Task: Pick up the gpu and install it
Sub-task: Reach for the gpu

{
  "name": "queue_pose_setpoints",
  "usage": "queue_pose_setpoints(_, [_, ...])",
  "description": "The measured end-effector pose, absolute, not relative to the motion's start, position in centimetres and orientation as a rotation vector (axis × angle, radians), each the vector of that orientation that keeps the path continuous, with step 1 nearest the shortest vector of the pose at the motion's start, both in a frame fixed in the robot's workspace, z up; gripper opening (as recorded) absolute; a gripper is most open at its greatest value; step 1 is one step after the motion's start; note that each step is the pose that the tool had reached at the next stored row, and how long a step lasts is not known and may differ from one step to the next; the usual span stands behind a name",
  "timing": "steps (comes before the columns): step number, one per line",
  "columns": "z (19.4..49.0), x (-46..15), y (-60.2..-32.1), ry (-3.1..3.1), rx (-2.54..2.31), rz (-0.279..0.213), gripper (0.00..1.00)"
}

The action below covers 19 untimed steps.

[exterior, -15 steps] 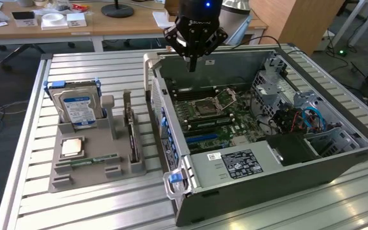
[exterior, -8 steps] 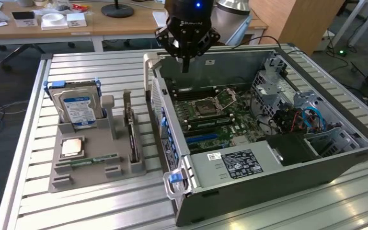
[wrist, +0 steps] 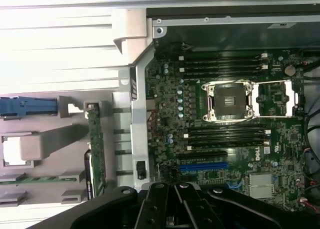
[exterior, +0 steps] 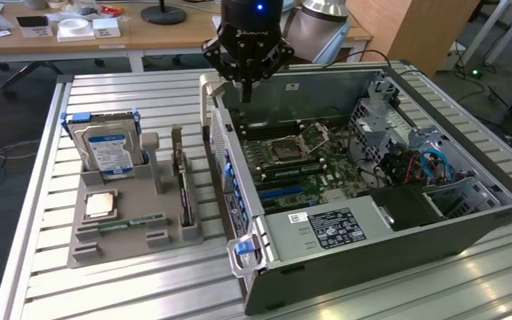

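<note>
Now, in the exterior view the pincer hangs above the far corner of the open computer case. Its two fingers are pressed together with nothing between them, so the picking up is not yet done. The gpu stands on its long edge in a slot of the grey holder, which lies on the slatted surface just beside the case, toward the exterior view's left. I judge that the card is set upright like this so that fingers can come down on its upper edge. In the same holder a hard drive with a blue label stands in its own pocket, while a processor chip lies flat and a narrow RAM stick stands on its long edge. The case lies on its side with the cover off, so the motherboard faces upward and a card can go in from above. In the wrist view the pincer looks down with its dark fingers closed upon each other, empty. The gpu shows as a thin green edge in the holder, apart from the fingers, with the case wall between it and the motherboard. On the board I see the empty processor socket and a blue slot; which slot is meant for the card I cannot tell.
</note>
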<state>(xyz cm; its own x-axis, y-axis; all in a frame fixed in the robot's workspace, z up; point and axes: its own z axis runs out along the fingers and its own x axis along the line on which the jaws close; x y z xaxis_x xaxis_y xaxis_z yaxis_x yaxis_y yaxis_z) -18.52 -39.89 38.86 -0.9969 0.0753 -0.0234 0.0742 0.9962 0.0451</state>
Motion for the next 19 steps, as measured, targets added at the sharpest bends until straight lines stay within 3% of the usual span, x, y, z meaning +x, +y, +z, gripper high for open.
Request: queue_pose_setpoints(19, [38.7, -23.2, -39.9, 3.114, 0.117, 0.069, 0.11])
